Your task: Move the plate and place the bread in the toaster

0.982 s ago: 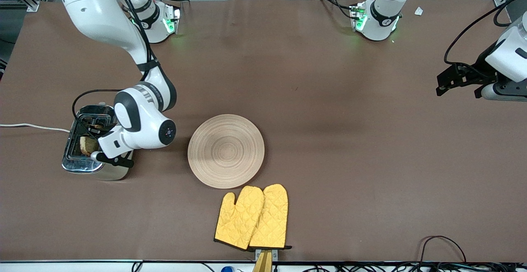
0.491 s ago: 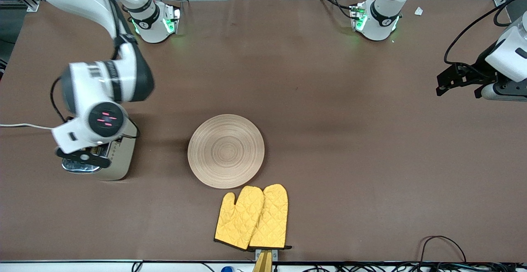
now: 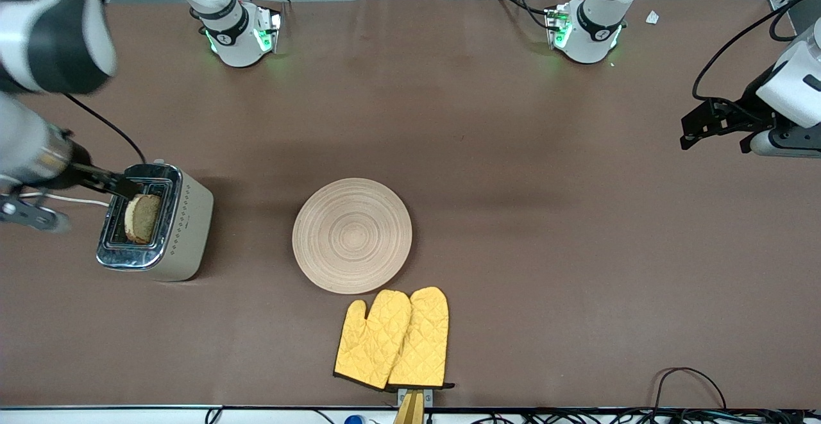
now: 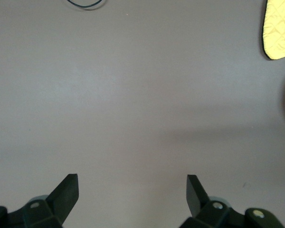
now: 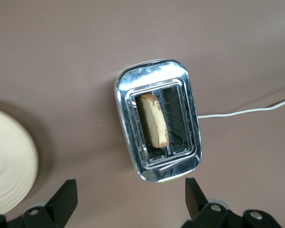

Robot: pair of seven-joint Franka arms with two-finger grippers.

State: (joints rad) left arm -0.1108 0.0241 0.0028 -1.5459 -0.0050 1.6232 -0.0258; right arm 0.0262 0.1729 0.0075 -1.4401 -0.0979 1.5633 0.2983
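1. My right gripper [image 5: 128,202] has lifted off the toaster [image 3: 154,222]; jaws wide, empty.
2. Bread [image 3: 142,218] stands in the slot directly below them, lengthwise along it.
3. Plate [image 3: 352,235] mid-bench; left gripper [image 4: 132,197] waits, spread, empty.

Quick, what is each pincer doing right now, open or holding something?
Left pincer: open, holding nothing, over bare table.
Right pincer: open, holding nothing, above the toaster where the bread sits in a slot.
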